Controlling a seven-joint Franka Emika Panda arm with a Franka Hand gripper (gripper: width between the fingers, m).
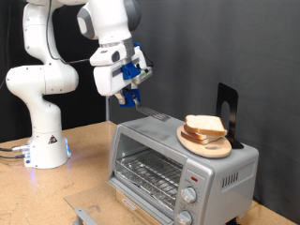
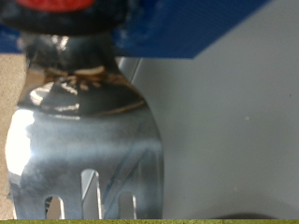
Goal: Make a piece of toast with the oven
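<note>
The oven (image 1: 173, 161) is a small silver toaster oven at the exterior view's lower right; its glass door is folded open and two knobs (image 1: 189, 202) sit on its right panel. On its roof a round wooden plate (image 1: 223, 148) carries two stacked slices of bread (image 1: 203, 125), pale with a tan crust. My gripper (image 1: 129, 97) hangs above the oven's left rear corner, left of the bread, shut on a slotted metal spatula (image 1: 150, 113) that points toward the plate. Up close in the wrist view, the spatula (image 2: 84, 140) shows its slots over the grey oven top (image 2: 234, 140).
A black upright stand (image 1: 228, 111) rises behind the plate on the oven roof. The arm's white base (image 1: 42, 141) stands on the wooden table (image 1: 84, 183) at the left. The open oven door's handle shows at the front. Black backdrop behind.
</note>
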